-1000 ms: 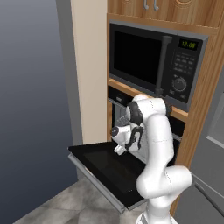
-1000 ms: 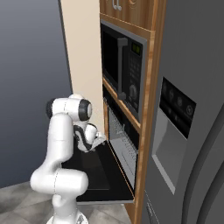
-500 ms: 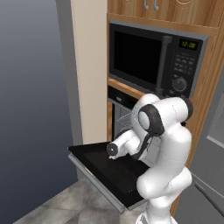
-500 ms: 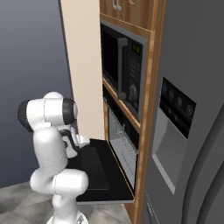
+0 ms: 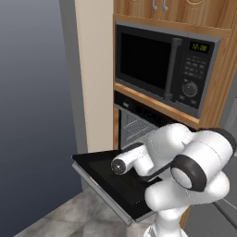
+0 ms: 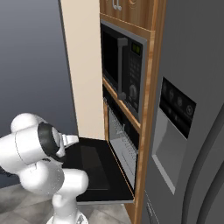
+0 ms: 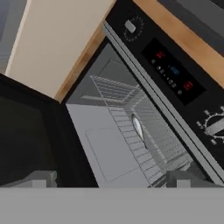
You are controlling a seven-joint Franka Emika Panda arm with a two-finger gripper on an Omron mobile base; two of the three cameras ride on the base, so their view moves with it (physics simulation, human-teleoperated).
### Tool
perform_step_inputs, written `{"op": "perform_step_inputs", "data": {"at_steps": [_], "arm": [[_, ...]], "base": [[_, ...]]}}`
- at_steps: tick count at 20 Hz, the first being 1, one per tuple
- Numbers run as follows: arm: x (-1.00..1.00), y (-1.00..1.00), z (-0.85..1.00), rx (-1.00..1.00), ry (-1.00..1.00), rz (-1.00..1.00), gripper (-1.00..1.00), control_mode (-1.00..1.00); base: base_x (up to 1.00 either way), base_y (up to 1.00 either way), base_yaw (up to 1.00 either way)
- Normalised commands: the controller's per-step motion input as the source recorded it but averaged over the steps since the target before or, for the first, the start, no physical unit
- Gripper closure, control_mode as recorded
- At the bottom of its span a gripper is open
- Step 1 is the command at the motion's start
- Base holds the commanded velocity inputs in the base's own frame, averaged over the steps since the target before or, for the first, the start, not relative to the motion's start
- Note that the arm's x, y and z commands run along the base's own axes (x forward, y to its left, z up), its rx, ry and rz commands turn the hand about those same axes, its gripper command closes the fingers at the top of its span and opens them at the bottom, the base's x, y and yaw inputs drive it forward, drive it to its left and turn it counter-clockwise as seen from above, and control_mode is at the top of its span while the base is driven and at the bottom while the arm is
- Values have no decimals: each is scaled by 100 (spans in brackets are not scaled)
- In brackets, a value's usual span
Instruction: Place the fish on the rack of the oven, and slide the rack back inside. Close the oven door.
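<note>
- One job remains by my reading: the oven (image 5: 139, 122) stands open in the wood cabinetry, below the microwave (image 5: 162, 65), and shutting it is the step I have in hand.
- Next in size, the oven door (image 5: 104, 173) lies dropped flat and sticks out toward the base, dark glass face up; in the right base view (image 6: 94, 168) it reaches out level from the cavity.
- Inside the cavity the rack (image 7: 131, 118) looks pushed home (its wires run back along the walls in the hand view, and none of it juts out over the door).
- On that rack lies the fish (image 7: 138, 127), a slender pale shape resting on the wires about midway back, so I judge the placing and the sliding done.
- My gripper (image 7: 111, 179) has its fingers spread wide with nothing between them; it looks into the cavity from over the door.
- For the next move I need to bring the hand down under or against the door's free edge and swing it up until it meets the frame.
- I cannot make out the bar handle from here, so I would approach that edge slowly.
</note>
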Motion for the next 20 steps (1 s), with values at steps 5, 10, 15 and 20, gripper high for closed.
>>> {"op": "perform_step_inputs", "data": {"at_steps": [5, 10, 15, 20], "arm": [[-1, 44, 85, -27, 29, 2, -100, -100], [-3, 31, 79, -45, 17, 3, -100, -100], [-20, 45, 8, -71, 0, 5, -100, -100], [-23, 43, 0, -77, 3, 6, -100, -100]], "base": [[0, 0, 0], [0, 0, 0], [0, 0, 0], [0, 0, 0]]}}
